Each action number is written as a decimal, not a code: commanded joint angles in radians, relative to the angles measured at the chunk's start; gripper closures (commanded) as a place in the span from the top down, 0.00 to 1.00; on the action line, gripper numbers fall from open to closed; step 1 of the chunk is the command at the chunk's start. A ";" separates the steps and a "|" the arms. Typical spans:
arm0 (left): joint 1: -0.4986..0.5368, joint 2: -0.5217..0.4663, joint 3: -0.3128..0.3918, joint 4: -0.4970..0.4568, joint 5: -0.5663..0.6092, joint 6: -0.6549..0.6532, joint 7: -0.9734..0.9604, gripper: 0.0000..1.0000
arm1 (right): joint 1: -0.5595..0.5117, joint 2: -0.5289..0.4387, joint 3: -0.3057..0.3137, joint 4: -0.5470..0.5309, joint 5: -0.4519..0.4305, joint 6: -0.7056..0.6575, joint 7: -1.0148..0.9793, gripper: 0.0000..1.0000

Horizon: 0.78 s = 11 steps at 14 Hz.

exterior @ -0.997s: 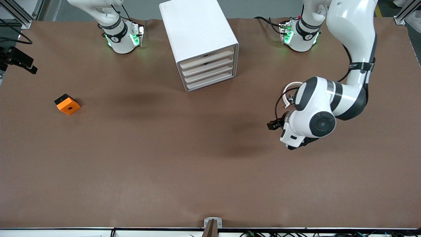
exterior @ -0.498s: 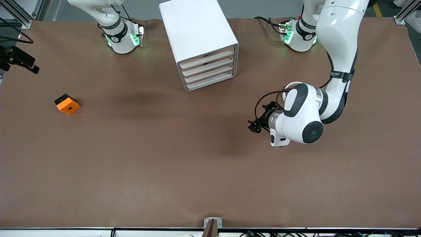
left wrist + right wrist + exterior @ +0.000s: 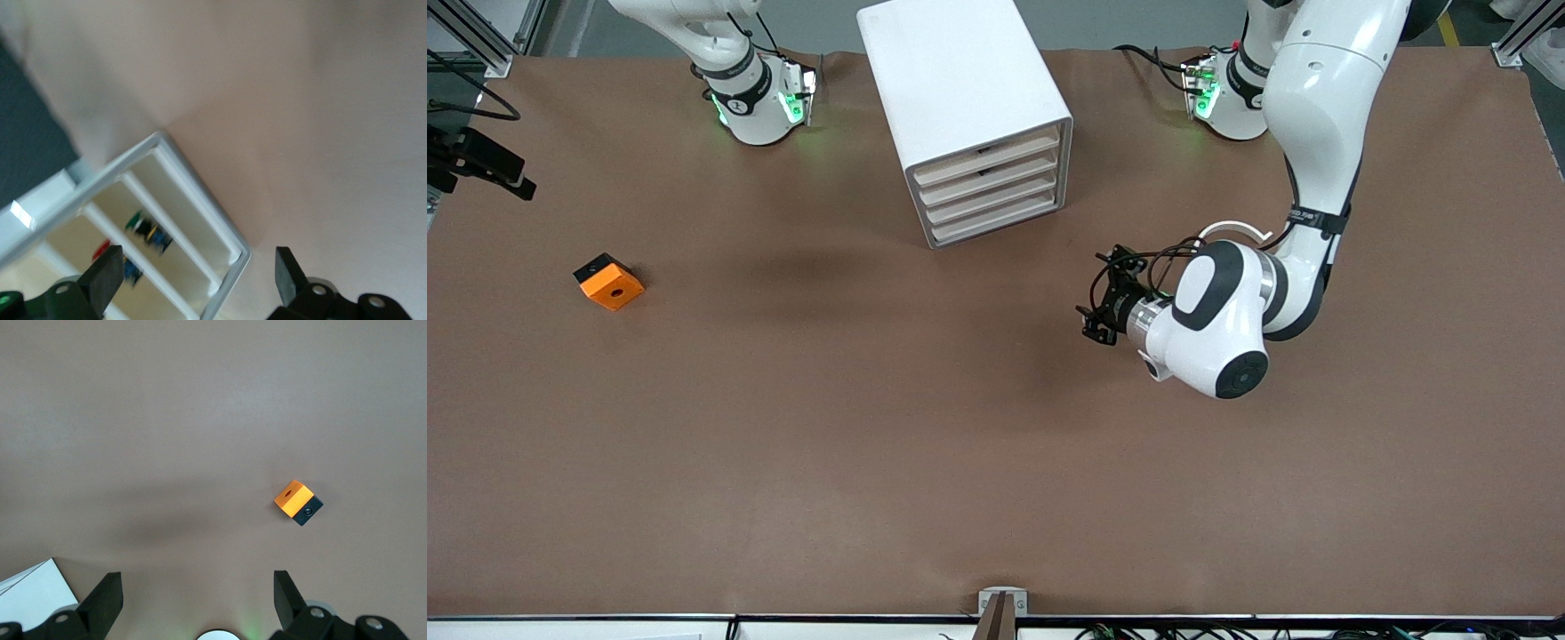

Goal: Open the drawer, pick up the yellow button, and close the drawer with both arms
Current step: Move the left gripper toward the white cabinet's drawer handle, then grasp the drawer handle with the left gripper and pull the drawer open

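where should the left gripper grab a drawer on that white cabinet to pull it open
Judging by its shape, grip the front edge of one drawer in the white cabinet, coming from the cabinet's front. The four drawers are stacked, shut, with thin protruding lips. The left gripper, jaws open, hangs over bare table in front of it.

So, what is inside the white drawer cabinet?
Through the white drawer cabinet front, the left wrist view shows small green, red and blue parts. Their exact kind and the other drawers' contents stay hidden.
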 commanded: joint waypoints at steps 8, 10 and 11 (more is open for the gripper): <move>-0.037 0.069 -0.008 0.025 -0.180 -0.275 -0.407 1.00 | -0.056 0.148 0.011 0.031 0.009 -0.022 -0.038 1.00; -0.056 0.071 -0.010 0.016 -0.198 -0.333 -0.438 1.00 | -0.048 0.156 0.013 0.034 -0.003 -0.015 -0.040 1.00; -0.057 0.071 -0.011 0.005 -0.218 -0.349 -0.443 1.00 | -0.051 0.164 0.013 0.034 -0.004 -0.013 -0.040 1.00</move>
